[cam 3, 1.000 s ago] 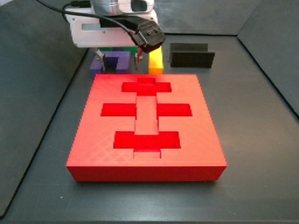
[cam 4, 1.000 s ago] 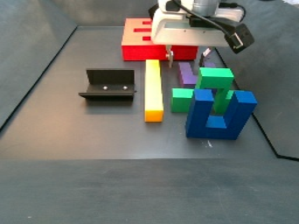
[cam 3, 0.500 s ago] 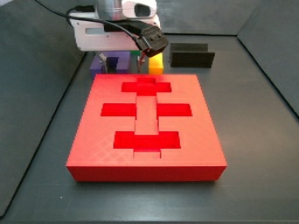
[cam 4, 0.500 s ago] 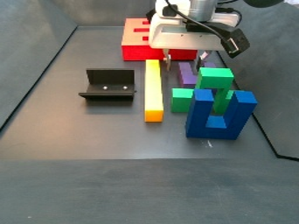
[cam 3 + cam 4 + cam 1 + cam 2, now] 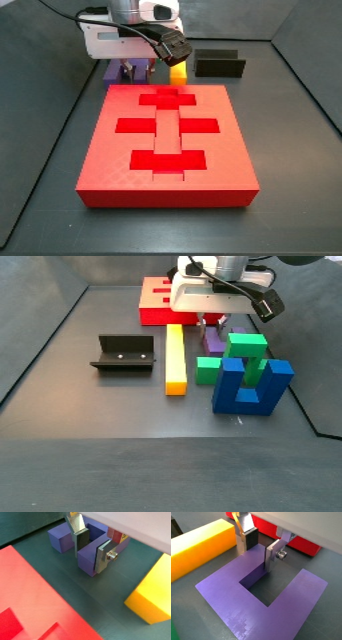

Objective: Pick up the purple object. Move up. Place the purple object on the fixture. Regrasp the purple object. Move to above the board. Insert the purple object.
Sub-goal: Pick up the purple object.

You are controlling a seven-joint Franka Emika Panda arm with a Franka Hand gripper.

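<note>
Purple U-shaped plastic block [image 5: 271, 599] lies flat on the dark floor, its two prongs and square notch clear in a wrist view; in a side view [image 5: 213, 341] it sits just beyond the green stepped block [image 5: 238, 356], between the long yellow bar [image 5: 174, 359] and the right wall, close to the thick red rectangular board [image 5: 168, 135] with darker recessed cross-shaped cut-outs. The two-finger gripper [image 5: 259, 551] is low over this block, its flat silver fingers [image 5: 104, 556] straddling one prong; in both wrist views the plates stand on either side of the purple wall, closing on it. In a side view the gripper [image 5: 132, 70] hangs behind the far edge of the board. The dark L-shaped fixture [image 5: 123, 354] stands left of the yellow bar, well apart from the gripper. A tall blue notched block [image 5: 251, 384] stands nearest the camera. No writing or label is legible anywhere.
</note>
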